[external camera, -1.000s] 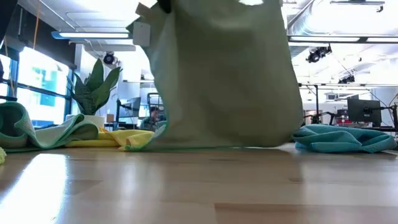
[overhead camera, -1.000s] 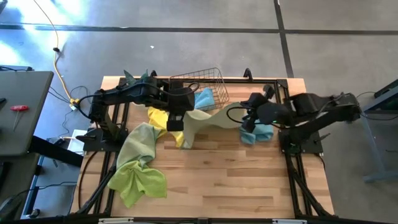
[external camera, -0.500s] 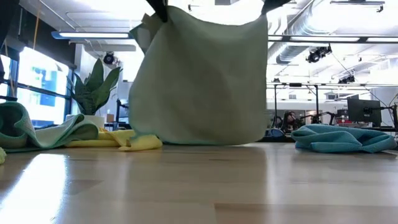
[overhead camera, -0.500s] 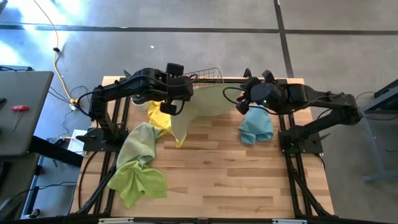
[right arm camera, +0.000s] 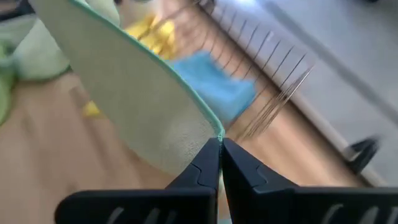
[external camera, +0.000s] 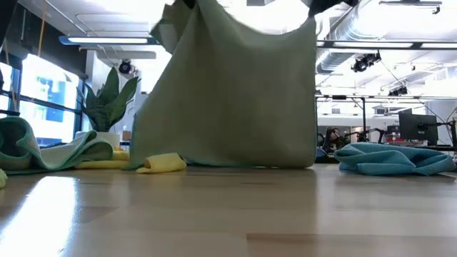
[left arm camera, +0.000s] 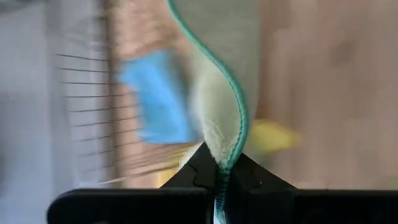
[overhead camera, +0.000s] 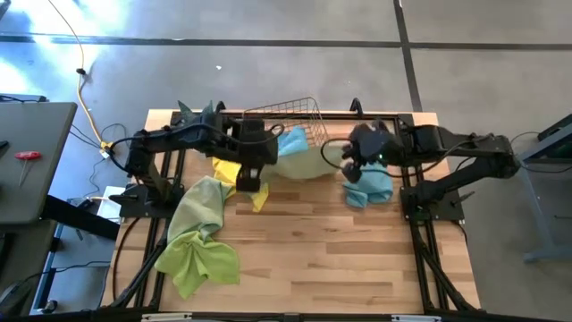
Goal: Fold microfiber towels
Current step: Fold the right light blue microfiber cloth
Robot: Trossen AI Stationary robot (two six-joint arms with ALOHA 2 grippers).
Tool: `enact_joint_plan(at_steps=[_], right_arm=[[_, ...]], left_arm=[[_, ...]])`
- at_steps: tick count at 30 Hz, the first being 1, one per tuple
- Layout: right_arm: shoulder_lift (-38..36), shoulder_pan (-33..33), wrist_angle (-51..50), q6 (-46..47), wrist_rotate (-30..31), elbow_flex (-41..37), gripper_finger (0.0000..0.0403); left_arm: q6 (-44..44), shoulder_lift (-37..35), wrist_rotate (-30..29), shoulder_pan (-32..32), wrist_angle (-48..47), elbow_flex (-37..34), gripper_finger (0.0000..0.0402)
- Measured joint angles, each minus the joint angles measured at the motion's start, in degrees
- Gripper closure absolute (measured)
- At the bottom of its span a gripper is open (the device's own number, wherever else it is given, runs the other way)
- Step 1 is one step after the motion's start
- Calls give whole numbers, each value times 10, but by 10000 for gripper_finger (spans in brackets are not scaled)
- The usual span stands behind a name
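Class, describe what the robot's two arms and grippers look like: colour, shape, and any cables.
Both arms are black and jointed. The left gripper and right gripper each end in two dark, wedge-shaped fingers tapering to a point. A thin black cable loops beside the right gripper in the high view.

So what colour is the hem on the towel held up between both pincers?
Teal-green, edging the pale sage towel; clearest in the left wrist view.

– What colour is the hanging towel (external camera: 235,93)?
– Pale sage, teal-stitched edge. Yellow towel (overhead camera: 234,170) beneath, lime green towel (overhead camera: 198,250) nearer.
– The basket (overhead camera: 290,118)?
– Grey wire, bright blue towel (overhead camera: 293,139) inside. Table (overhead camera: 313,259): light wood.
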Motion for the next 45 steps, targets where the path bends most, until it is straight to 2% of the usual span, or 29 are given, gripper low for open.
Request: enact_joint_plan(at_steps=[3,7,15,21,24,28,35,39,45], right_arm=[[0,40,-33,68,-42,-15,403],[0,106,-22,144,-66,-75,403],[1,232,137,295,-128,-225,403],[1,316,225,403,-128,-263,403],[8,347,264,444,-114,-267,403],[47,374,314,475,-99,-267,403],[141,387,327,528,-152,-265,403],[152,395,334,521,-170,-241,403],[150,403,259,449,-154,-186,403]], left_arm=[[-67,2,28,-39,4,-36,402],[-140,2,59,-89,56,-121,402],[-233,3,165,-191,294,-291,402],[-282,3,207,-247,448,-369,402],[-308,3,220,-263,515,-403,402],[-322,3,275,-274,575,-443,402],[-343,2,331,-289,597,-486,402],[-354,3,411,-288,612,-487,402],[-364,12,441,-294,675,-486,401]])
